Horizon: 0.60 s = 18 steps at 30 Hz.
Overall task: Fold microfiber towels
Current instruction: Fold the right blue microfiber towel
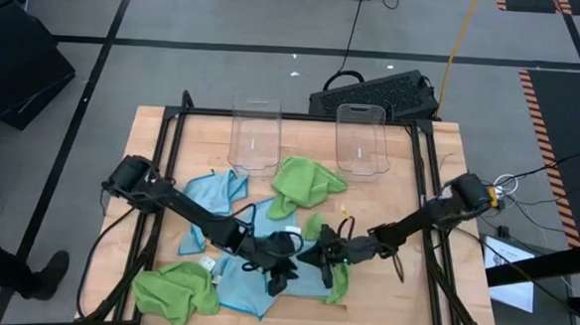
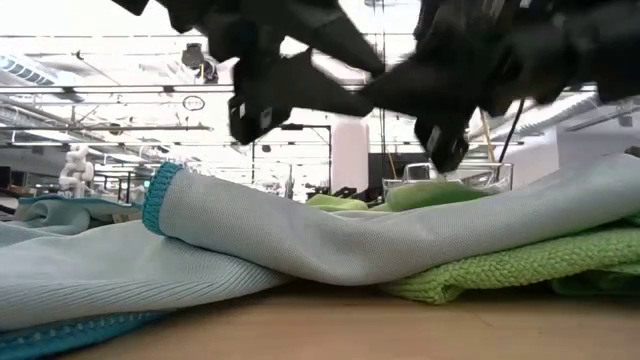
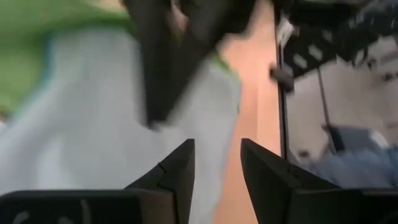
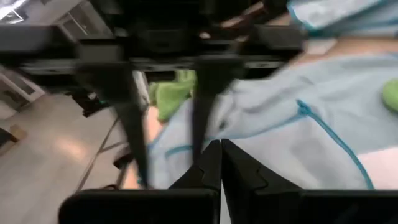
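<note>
While both arms reach inward over the near half of the wooden table [image 1: 433,289], their grippers meet just above a light blue towel [image 1: 249,285] spread near the front edge. The left gripper [image 1: 286,272] hangs over that towel with its fingers [image 3: 177,177] parted by a narrow gap; nothing shows between them in the left wrist view. The right gripper [image 1: 322,256] sits just beside it, fingers [image 4: 208,165] pressed fully together, and no cloth is seen pinched there, though blur in the wrist view makes that hard to confirm.

A second light blue towel [image 1: 211,200] lies crumpled toward the left side, behind the first. One lime green towel [image 1: 176,290] is bunched at the front left corner, touching the spread blue towel. Another lime green towel [image 1: 307,183] is heaped near the table's middle, just in front of two clear plastic bins [image 1: 256,136] standing at the far edge. A third green piece [image 1: 338,281] lies under the right gripper, by the blue towel's right edge.
</note>
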Tool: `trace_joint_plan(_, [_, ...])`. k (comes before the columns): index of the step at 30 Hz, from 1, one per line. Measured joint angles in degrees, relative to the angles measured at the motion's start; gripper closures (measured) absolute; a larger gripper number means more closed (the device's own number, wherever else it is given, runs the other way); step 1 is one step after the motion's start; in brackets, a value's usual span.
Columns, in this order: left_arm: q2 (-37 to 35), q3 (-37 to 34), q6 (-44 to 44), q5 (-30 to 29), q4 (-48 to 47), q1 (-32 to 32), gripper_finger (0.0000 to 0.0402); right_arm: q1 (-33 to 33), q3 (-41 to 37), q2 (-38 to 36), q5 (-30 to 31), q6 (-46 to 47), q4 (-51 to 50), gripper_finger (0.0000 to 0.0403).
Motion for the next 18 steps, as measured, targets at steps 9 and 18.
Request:
trace_joint_plan(9, [5.97, -0.96, 2.34, 1.6, -2.66, 2.64, 0.0271, 2.55, 0.13, 2.4, 3.25, 0.4, -5.24, 0.0403])
trace_joint_plan(18, [7.45, -2.95, 2.5, 4.1, -2.74, 2.74, 0.0271, 2.23, -1.9, 5.53, 2.72, 2.46, -10.21, 0.0403])
